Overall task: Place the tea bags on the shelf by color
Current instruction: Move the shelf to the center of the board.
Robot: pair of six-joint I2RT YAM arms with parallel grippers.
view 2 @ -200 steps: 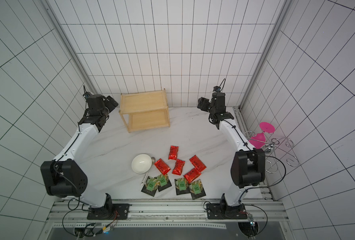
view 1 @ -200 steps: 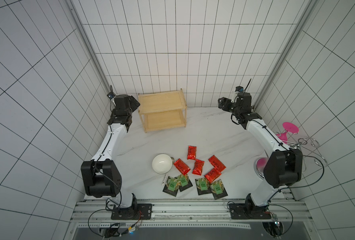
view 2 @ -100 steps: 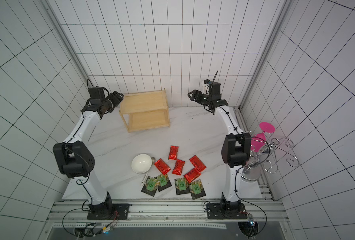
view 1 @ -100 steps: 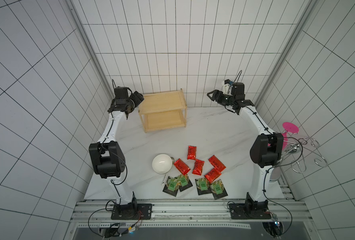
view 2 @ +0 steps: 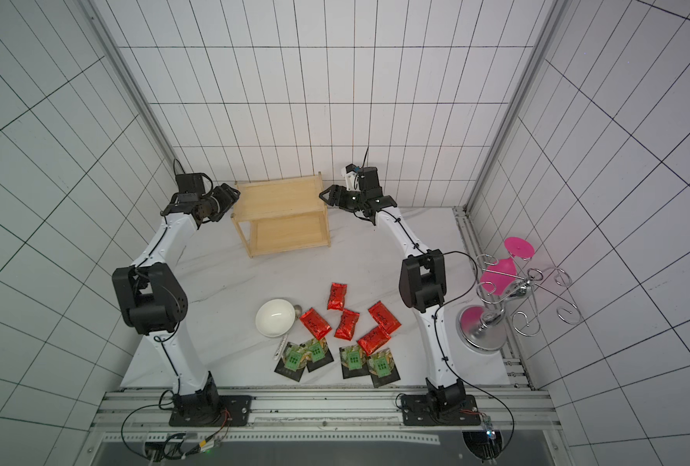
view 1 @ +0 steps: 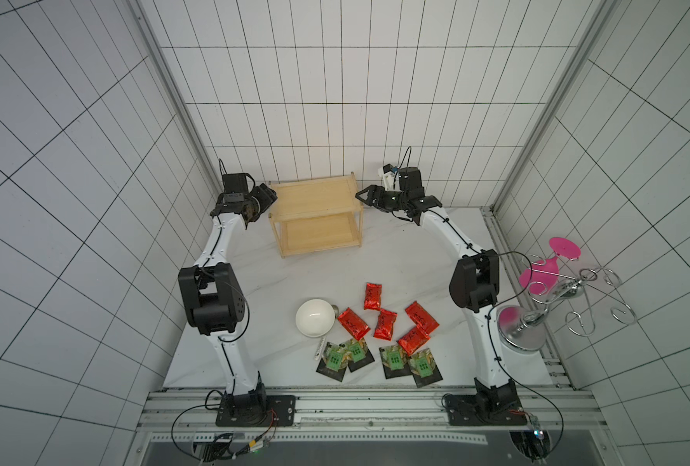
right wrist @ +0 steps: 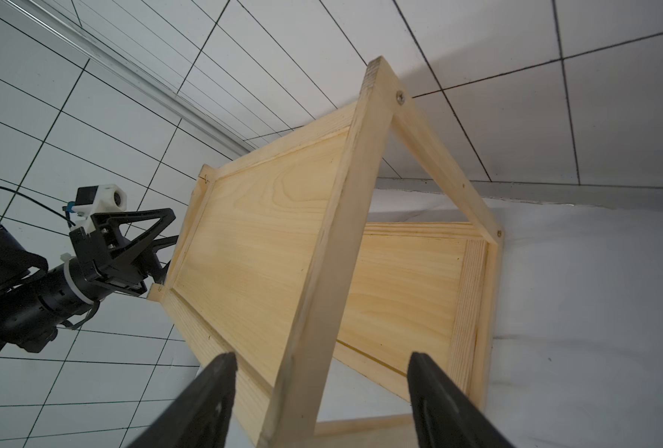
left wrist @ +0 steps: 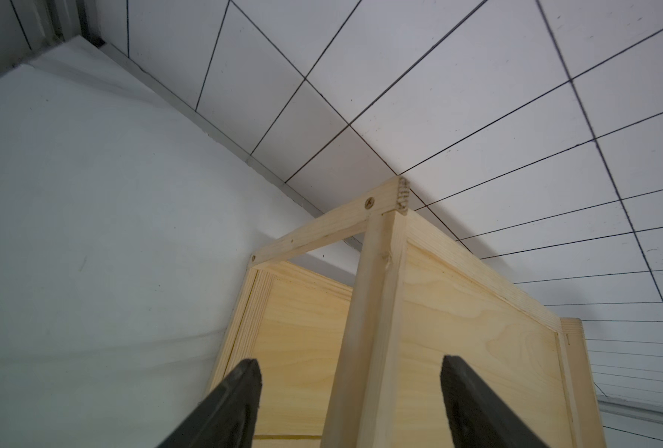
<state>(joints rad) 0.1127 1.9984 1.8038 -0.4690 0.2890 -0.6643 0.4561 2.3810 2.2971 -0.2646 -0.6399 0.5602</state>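
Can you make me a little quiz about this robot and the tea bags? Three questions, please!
1. Count: how many red tea bags lie on the table?
2. True or false: a tea bag already lies on the wooden shelf.
3. Pick one: what stands between the open fingers of the left claw and of the right claw?
A) a post of the shelf
B) a red tea bag
C) nothing at all

Key: 1. five; 2. false, both boards are bare; 3. A
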